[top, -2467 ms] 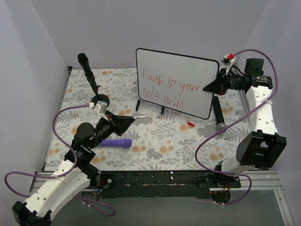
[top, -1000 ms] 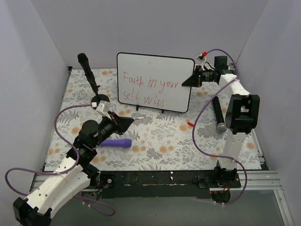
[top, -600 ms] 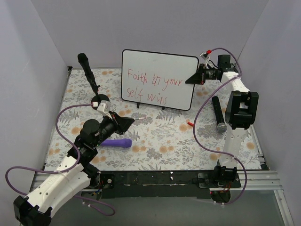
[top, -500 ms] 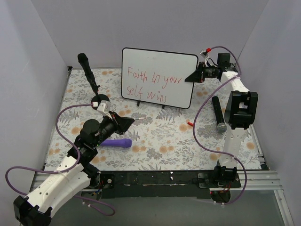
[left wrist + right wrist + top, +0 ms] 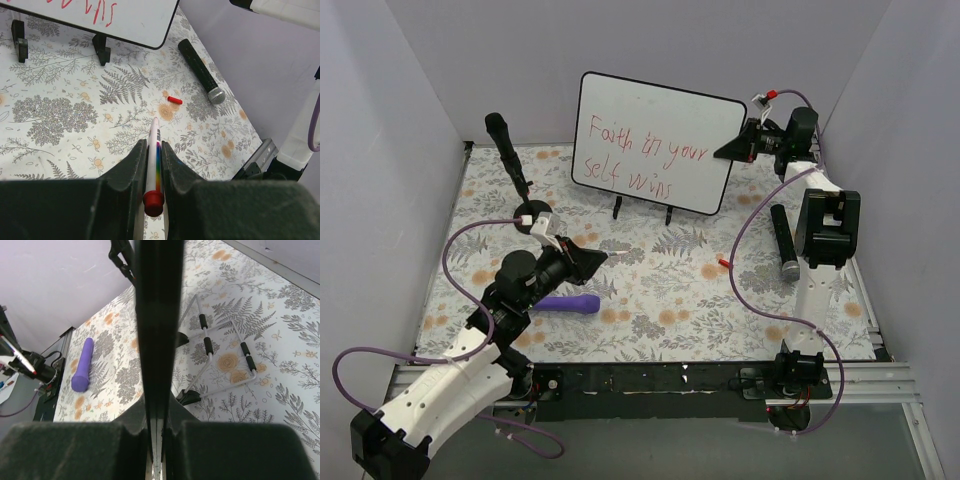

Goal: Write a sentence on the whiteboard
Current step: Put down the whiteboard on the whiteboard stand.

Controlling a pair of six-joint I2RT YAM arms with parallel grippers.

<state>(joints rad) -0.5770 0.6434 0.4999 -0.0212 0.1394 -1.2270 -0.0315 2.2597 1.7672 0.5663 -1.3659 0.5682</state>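
The whiteboard [image 5: 665, 115], white with a thin black frame, stands tilted near the back wall. The sentence [image 5: 645, 165] runs across it in two red handwritten lines. My right gripper [image 5: 733, 150] is shut on the board's right edge. In the right wrist view that edge [image 5: 157, 315] runs straight up from between the right gripper [image 5: 156, 410] jaws. My left gripper [image 5: 590, 258] hovers well above the mat's left half, shut on a white marker pen [image 5: 154, 155] with a rainbow stripe and red end. In the left wrist view the board's lower edge [image 5: 125, 20] and feet [image 5: 102, 47] show.
A black microphone [image 5: 782, 242] lies at the right with a small red cap [image 5: 725, 264] beside it. A purple cylinder [image 5: 567, 303] lies near the left arm. Another black microphone [image 5: 508, 150] leans on a round stand at the back left. White walls enclose three sides.
The right arm has carried the whiteboard downward and towards the back wall, tilting it clockwise. The left arm and its pen have barely moved.
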